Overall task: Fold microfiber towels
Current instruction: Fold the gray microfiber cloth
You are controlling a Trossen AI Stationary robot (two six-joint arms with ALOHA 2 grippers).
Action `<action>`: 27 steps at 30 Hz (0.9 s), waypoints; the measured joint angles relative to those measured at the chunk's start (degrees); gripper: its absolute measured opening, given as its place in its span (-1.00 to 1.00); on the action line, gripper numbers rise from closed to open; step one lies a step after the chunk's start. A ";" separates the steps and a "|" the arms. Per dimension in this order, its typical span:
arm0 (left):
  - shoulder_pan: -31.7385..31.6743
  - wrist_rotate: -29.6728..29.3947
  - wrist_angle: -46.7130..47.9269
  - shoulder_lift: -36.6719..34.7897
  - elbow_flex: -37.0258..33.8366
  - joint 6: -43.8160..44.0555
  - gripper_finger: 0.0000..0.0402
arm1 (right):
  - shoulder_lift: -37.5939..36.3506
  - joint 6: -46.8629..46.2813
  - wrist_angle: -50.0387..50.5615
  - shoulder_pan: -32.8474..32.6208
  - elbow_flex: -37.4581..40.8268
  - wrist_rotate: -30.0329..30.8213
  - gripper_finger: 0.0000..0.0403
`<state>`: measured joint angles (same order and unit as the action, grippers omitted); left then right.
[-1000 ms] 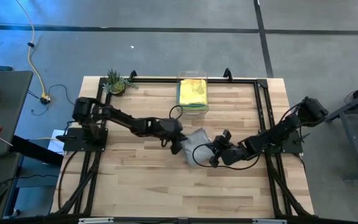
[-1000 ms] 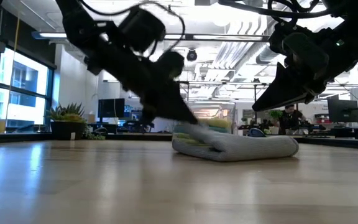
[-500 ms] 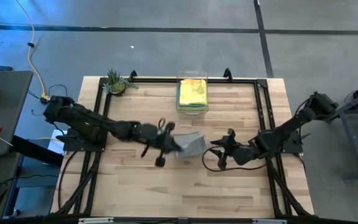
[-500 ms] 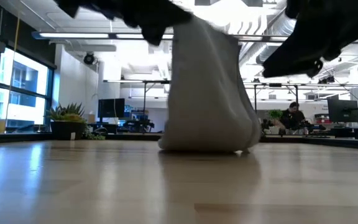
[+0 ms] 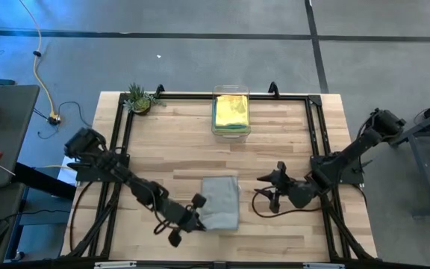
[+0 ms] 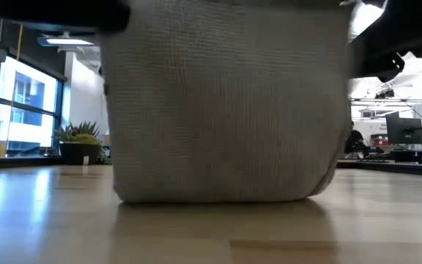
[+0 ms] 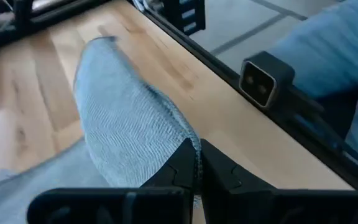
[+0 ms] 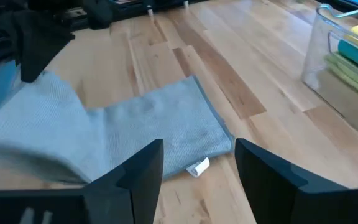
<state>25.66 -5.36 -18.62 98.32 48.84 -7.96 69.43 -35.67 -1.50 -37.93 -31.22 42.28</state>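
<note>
A grey microfiber towel (image 5: 221, 200) lies folded on the wooden table, stretched from the middle toward the near edge. In the low view the grey towel (image 6: 226, 110) fills the picture, and its lower fold rests on the table. My left gripper (image 5: 197, 217) is shut on its near left part. My right gripper (image 5: 275, 188) hovers open to the right of the towel, touching nothing. In the right wrist view a white tag (image 8: 198, 167) sticks out at the towel's edge (image 8: 216, 134). More towels, yellow and green, lie in a clear bin (image 5: 231, 112) at the far edge. My left gripper (image 7: 197, 169) pinches a raised fold of the grey towel (image 7: 178, 144) between its two fingers, at the towel's near left part. The fingers slant down from the table's left. The held part is lifted. The rest (image 8: 148, 121) lies on the table.
A small potted plant (image 5: 139, 98) stands at the far left corner. A black frame (image 5: 316, 127) runs around the tabletop. Bare wood (image 5: 155, 157) shows left of the towel and along the near edge.
My right gripper has opened and drawn back toward the table's right edge, rising a little. My left gripper has swung toward the near edge and rolled, drawing the towel with it. The towel now lies stretched toward the near edge.
</note>
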 joint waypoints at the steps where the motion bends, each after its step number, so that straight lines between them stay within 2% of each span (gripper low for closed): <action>1: 0.83 -0.83 0.28 0.66 0.58 0.80 -1.00 | 0.00 0.07 -0.04 -0.30 0.00 0.00 -0.04; 3: 2.16 -3.37 0.78 1.10 1.89 1.59 -1.00 | 0.17 1.52 -1.26 -0.98 0.00 -0.41 -0.04; 7: 3.76 -8.58 1.83 -0.38 4.59 1.81 -1.00 | 3.24 7.79 -9.80 -3.00 -0.02 -1.94 -0.04; 10: 3.72 -9.77 4.51 -2.89 6.90 3.75 -1.00 | 6.96 13.04 -14.53 -4.58 -1.88 -2.46 -0.04; 13: 3.55 -11.26 7.25 -3.99 8.14 4.92 -1.00 | 11.49 16.52 -15.20 -6.23 -5.81 -2.91 -0.01; 22: 2.85 -15.06 11.10 -4.76 9.02 8.53 -1.00 | 24.49 16.19 -15.26 -7.96 -17.45 -1.49 0.35; 27: 2.96 -16.16 11.12 -4.76 9.02 8.43 -1.00 | 27.95 14.99 -15.03 -7.33 -20.39 1.19 0.38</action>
<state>28.62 -21.52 -7.51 93.56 57.87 0.47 97.38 -20.68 -16.53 -45.27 -51.62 43.47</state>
